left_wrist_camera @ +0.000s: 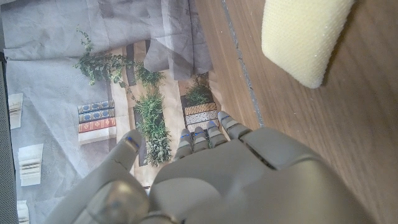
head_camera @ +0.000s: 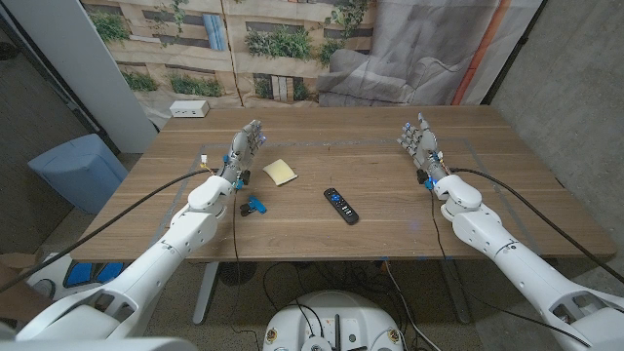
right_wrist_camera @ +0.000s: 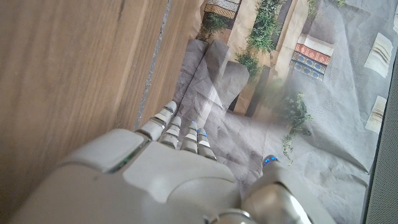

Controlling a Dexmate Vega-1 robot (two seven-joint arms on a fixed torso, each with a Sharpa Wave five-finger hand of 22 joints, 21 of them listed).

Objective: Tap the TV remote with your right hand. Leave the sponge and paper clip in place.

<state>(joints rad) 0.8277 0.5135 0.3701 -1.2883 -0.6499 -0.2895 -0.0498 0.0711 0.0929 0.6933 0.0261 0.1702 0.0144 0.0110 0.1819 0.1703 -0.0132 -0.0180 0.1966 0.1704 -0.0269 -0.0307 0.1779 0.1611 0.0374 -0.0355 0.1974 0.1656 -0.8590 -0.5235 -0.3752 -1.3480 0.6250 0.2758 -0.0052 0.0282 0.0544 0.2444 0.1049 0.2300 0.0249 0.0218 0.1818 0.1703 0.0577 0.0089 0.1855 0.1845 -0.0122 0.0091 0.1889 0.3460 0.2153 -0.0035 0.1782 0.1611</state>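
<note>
looks like a robot lab or test room dressed up a bit, not an actual home. the wooden table (head_camera: 390, 234) is a plain desk on metal legs sitting on a bare grey floor (head_camera: 78, 229), with concrete-looking walls (head_camera: 575, 88) on the right. behind it hangs a printed backdrop (head_camera: 292, 44) showing bookshelves and potted plants, wrinkled like cloth, and it stops short where grey fabric (head_camera: 429, 49) is draped beside it, so it's clearly a fake living-room scene. there's a blue bin (head_camera: 78, 171) on the floor to the left, a white power strip (head_camera: 189, 109) at the table's far corner, and black cables (head_camera: 507, 190) trailing over the tabletop.
</note>
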